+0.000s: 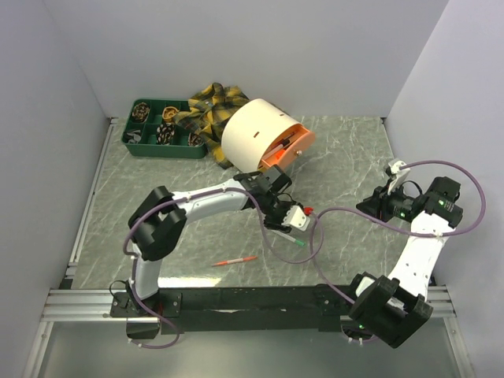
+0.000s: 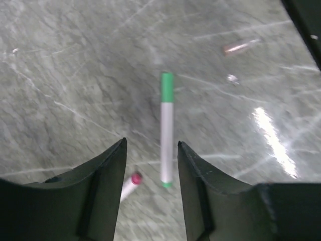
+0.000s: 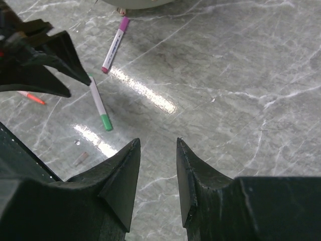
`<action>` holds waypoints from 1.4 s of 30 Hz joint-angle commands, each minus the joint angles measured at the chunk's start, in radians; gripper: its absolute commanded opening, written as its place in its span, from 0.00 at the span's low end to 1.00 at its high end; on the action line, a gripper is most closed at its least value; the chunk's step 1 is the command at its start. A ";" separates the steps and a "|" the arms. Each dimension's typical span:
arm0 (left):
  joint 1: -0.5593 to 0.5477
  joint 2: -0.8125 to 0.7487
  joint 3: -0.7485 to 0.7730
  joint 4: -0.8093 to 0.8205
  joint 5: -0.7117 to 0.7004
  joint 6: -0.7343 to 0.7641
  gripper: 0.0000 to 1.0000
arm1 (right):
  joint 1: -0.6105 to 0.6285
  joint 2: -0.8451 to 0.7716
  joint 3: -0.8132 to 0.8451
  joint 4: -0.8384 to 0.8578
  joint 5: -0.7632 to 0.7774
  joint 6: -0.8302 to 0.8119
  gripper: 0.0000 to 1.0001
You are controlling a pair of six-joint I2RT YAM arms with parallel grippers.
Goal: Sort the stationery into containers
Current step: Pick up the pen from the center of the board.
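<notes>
A white marker with a green cap (image 2: pixel 166 130) lies on the marble table, seen between the fingertips of my open left gripper (image 2: pixel 150 145), which hovers just above it holding nothing. A pink-capped marker (image 2: pixel 129 185) lies next to it, below the left finger. A thin red pen (image 1: pixel 235 261) rests nearer the arm bases. The cream drum (image 1: pixel 252 132) lies on its side with its orange tray (image 1: pixel 290 148) facing the left gripper (image 1: pixel 293 220). At the back left stands the dark green tray (image 1: pixel 142 147). My right gripper (image 3: pixel 158 143) is open and empty over bare table at the right.
A yellow-and-black plaid cloth (image 1: pixel 206 110) lies between the green tray and the drum. Small dark items fill the tray's compartments. A small brownish scrap (image 3: pixel 80 159) sits near the green marker (image 3: pixel 99 103). White walls close in the table on three sides.
</notes>
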 commanded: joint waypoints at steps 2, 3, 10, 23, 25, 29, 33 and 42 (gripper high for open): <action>-0.006 0.052 0.042 0.013 0.020 -0.051 0.47 | 0.004 0.019 0.005 -0.034 0.005 -0.061 0.42; -0.004 0.059 0.041 0.014 0.017 -0.057 0.47 | 0.004 0.028 0.008 -0.037 0.006 -0.066 0.42; -0.006 0.122 0.049 0.040 -0.027 -0.132 0.47 | 0.005 0.060 0.012 -0.016 0.003 -0.066 0.41; -0.009 0.224 0.096 0.025 -0.064 -0.180 0.34 | 0.002 0.089 -0.002 -0.016 0.014 -0.091 0.41; -0.012 0.240 0.101 0.011 -0.079 -0.189 0.29 | 0.002 0.092 0.000 -0.017 0.014 -0.094 0.41; -0.023 0.245 0.078 -0.027 -0.113 -0.172 0.26 | 0.002 0.101 0.005 -0.017 0.011 -0.101 0.40; -0.047 0.260 0.068 -0.091 -0.165 -0.159 0.25 | 0.004 0.106 0.014 -0.028 0.011 -0.112 0.40; -0.070 0.354 0.151 -0.240 -0.179 -0.212 0.10 | 0.002 0.091 0.008 -0.057 0.009 -0.141 0.39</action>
